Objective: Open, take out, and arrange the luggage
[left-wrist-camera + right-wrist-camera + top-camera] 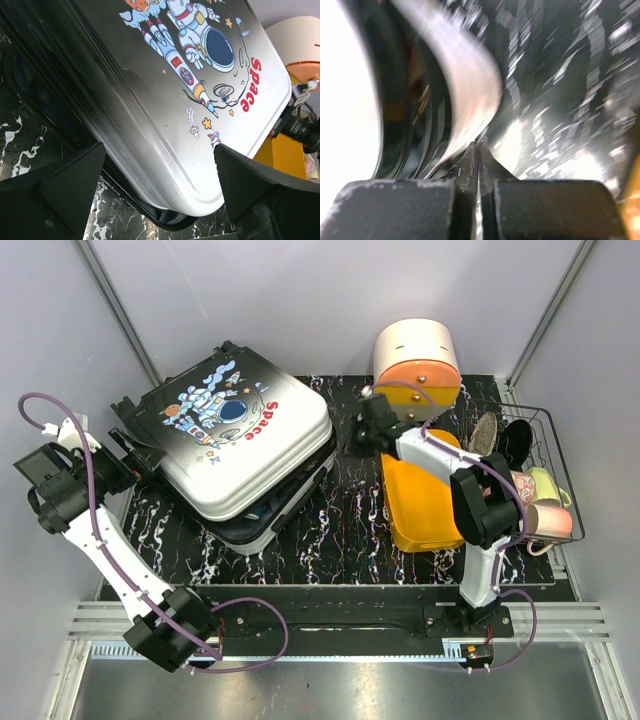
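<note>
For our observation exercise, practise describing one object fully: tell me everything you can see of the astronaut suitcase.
The suitcase is a glossy hard shell fading from black to white, printed with a cartoon astronaut, rocket and red "Space". It lies flat, print up, on the left of the marbled mat. Its halves look slightly parted along the near edge, dark lower half showing. The shut right hand sits at its right edge; contact is unclear.

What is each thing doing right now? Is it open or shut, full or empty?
luggage: lying flat, lid up a crack, not fully open.
left hand: open wide, holding nothing.
right hand: shut, fingertips pressed together beside the luggage's edge.
drawer box: drawers look shut.
wire basket: has cups inside.
</note>
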